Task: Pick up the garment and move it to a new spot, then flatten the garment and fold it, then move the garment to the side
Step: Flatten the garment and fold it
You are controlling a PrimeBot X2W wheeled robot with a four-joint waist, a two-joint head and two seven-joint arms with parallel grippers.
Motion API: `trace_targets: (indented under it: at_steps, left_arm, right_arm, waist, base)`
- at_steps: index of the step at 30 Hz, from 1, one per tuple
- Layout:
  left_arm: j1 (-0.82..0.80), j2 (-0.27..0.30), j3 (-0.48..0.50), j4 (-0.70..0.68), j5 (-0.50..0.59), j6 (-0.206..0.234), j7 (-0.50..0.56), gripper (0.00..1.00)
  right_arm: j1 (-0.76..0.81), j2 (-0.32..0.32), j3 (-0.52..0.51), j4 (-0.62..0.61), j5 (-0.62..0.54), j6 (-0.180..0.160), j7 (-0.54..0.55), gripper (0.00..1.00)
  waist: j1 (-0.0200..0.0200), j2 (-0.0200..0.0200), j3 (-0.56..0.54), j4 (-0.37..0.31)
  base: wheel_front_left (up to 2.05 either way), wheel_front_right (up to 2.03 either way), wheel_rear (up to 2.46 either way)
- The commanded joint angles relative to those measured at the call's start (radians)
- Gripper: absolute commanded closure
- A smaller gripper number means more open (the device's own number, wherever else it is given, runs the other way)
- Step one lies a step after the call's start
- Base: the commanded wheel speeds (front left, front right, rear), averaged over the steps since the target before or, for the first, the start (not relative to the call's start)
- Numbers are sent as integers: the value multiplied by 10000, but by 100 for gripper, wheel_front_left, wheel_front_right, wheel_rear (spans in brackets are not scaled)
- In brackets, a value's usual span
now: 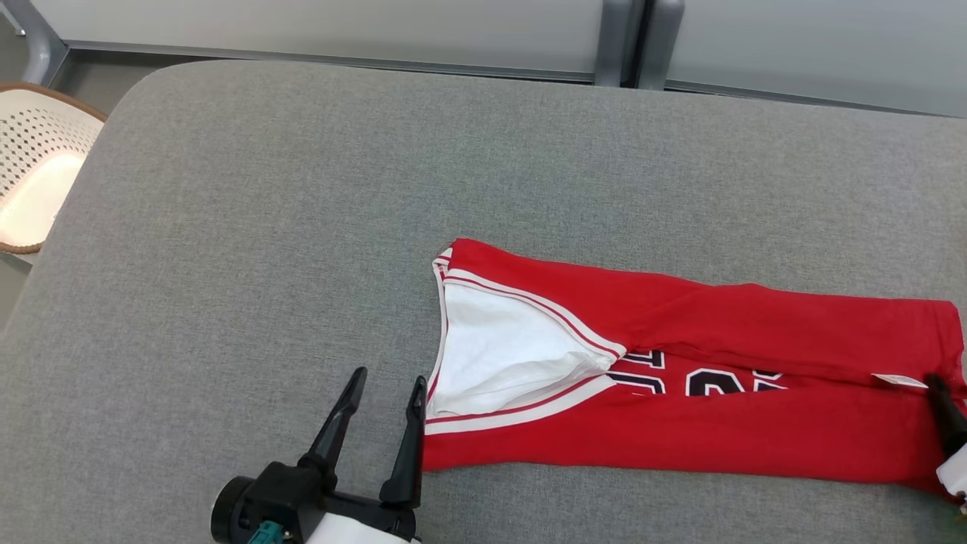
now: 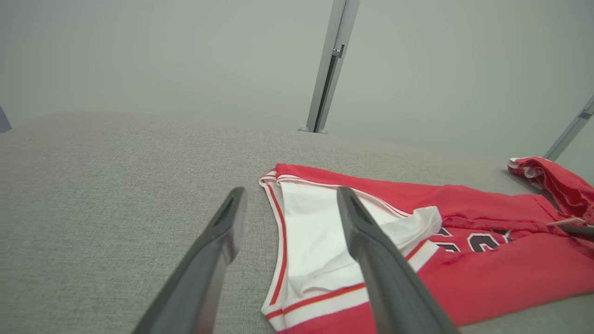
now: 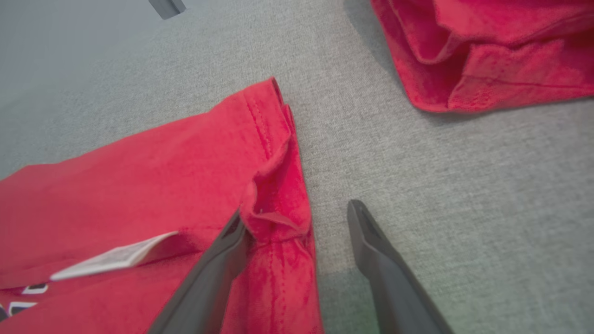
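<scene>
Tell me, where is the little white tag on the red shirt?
The white tag lies on the red shirt near its right end in the head view, close beside the dark fingers of the right gripper.

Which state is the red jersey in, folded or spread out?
Folded. The red jersey has both long sides turned inward, covering part of its lettering.

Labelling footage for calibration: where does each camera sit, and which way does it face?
Head view: on the head, looking forward and down at the grey table and red jersey; left gripper lower left, right gripper at the right edge.
Left wrist view: on that wrist, looking along its open fingers towards the jersey's white-lined end.
Right wrist view: on that wrist, looking down past its fingers at the jersey's hem and white label.
Both wrist views share another red cloth.
</scene>
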Motion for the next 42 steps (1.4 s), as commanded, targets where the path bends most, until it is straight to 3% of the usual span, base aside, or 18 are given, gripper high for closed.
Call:
trace_targets:
  at_steps: [1, 6, 7, 8, 9, 10, 13, 20, 27, 31, 35, 42]
  left_arm:
    - [80, -47, 197, 22, 121, -123, -12, 0]
    - [202, -285, 653, 64, 442, -488, -12, 0]
    - [209, -318, 730, 71, 519, -553, -12, 0]
    - [213, -352, 798, 85, 559, -625, -12, 0]
    - [214, -384, 861, 87, 606, -669, -12, 0]
    - [212, -405, 923, 90, 652, -731, -12, 0]
    - [163, -446, 1084, 56, 775, -859, -12, 0]
    - [69, -508, 1418, 63, 997, -1071, -13, 0]
    - [-62, -525, 1638, 170, 1126, -1249, -13, 0]
    - [-46, -529, 1689, 201, 1111, -1255, -13, 0]
    - [-20, -529, 1626, 230, 1063, -1226, -13, 0]
    - [-9, -530, 1537, 274, 1028, -1204, -13, 0]
  right_arm:
    - [239, 102, 116, 159, -63, -10, 171, 0]
    - [612, 501, 413, 104, -102, -7, 529, 3]
    - [674, 561, 464, 70, -99, -7, 611, 19]
    - [709, 596, 505, 35, -95, -7, 622, 60]
    - [726, 610, 525, -15, -79, -7, 649, 84]
    - [737, 607, 562, -88, -63, -7, 656, 100]
    - [779, 361, 605, -349, -95, -17, 570, 100]
    - [618, -883, 270, -1024, -279, -30, 362, 100]
    - [717, -1847, 190, -2436, -179, -19, 807, 100]
    - [926, -1775, 188, -4022, -218, -17, 1320, 100]
    - [1321, -1227, 118, -5760, -656, -16, 1849, 100]
    - [1494, -244, 531, -7751, -1334, -16, 2437, 100]
  waist:
    - [0, -1, 3, 15]
    - [0, -1, 98, -28]
    - [0, -1, 104, -52]
    - [0, -1, 106, -76]
    - [0, -1, 105, -104]
    - [0, -1, 108, -132]
    - [0, -1, 153, -249]
    - [0, -1, 363, -663]
    - [0, -1, 347, -950]
    - [0, -1, 255, -1008]
    - [0, -1, 182, -956]
    - [0, -1, 92, -733]
  base:
    - [0, 0, 0]
    - [0, 0, 0]
    - [0, 0, 0]
    - [0, 0, 0]
    - [0, 0, 0]
    - [0, 0, 0]
    - [0, 0, 0]
    - [0, 0, 0]
    - [0, 0, 0]
    - [0, 0, 0]
    - [0, 0, 0]
    - [0, 0, 0]
